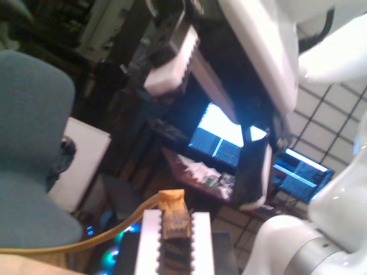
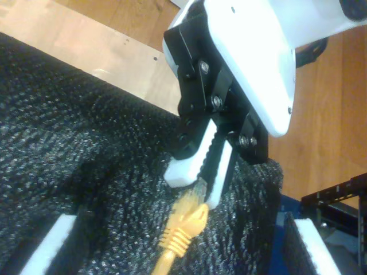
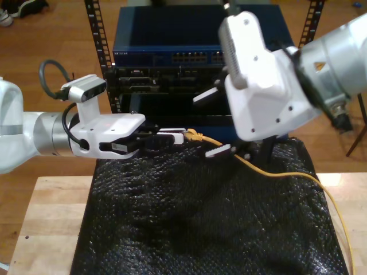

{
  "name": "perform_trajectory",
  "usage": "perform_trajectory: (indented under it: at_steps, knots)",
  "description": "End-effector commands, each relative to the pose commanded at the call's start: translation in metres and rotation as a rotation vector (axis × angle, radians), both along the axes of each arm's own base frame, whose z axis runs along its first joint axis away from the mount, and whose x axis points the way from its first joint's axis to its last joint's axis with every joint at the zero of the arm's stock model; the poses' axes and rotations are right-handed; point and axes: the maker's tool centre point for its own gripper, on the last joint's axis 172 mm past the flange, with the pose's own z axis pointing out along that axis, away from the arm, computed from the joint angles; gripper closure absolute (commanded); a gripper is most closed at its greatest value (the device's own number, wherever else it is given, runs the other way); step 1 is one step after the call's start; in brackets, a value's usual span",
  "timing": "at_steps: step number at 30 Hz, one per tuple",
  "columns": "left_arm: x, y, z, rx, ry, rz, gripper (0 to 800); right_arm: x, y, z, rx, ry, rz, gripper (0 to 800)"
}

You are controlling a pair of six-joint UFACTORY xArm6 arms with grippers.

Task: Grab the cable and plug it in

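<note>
My first gripper (image 3: 172, 137) had its jaws closed on the cable (image 3: 194, 136) just behind the plug, above the black mat (image 3: 189, 217). My second gripper (image 2: 172, 246) looked open, seemingly empty. Grabbing looked done; next, closing my second gripper on the cable.

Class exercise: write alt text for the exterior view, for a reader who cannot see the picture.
From the exterior view's left, a white claw grips the plug of a yellow-orange network cable above a black textured mat. A second white arm's open claw hangs just beyond the plug, with a blue network switch in a rack behind.
</note>
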Motion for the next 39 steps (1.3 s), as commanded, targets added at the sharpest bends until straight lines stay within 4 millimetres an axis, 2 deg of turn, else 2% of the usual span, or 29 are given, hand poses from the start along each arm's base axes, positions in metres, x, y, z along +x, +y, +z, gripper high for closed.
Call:
perform_trajectory:
  at_steps: [10, 20, 26, 33, 39]
  knots:
    - [-0.008, 0.003, 0.005, -0.061, 0.037, -0.041, 794, -0.007, -0.011, 0.018, 0.023, -0.102, -0.021, 11]
    - [-0.016, 0.004, 0.010, -0.093, 0.092, -0.085, 794, -0.009, -0.021, 0.018, 0.026, -0.171, -0.042, 39]
    - [-0.016, 0.004, 0.011, -0.096, 0.096, -0.086, 798, -0.026, -0.002, 0.015, 0.031, -0.167, 0.019, 39]
    - [-0.017, 0.005, 0.022, -0.135, 0.100, -0.091, 798, -0.035, 0.006, 0.008, 0.026, -0.156, 0.049, 59]
    - [-0.017, 0.006, 0.022, -0.145, 0.116, -0.095, 798, -0.037, 0.006, 0.007, 0.023, -0.173, 0.066, 99]
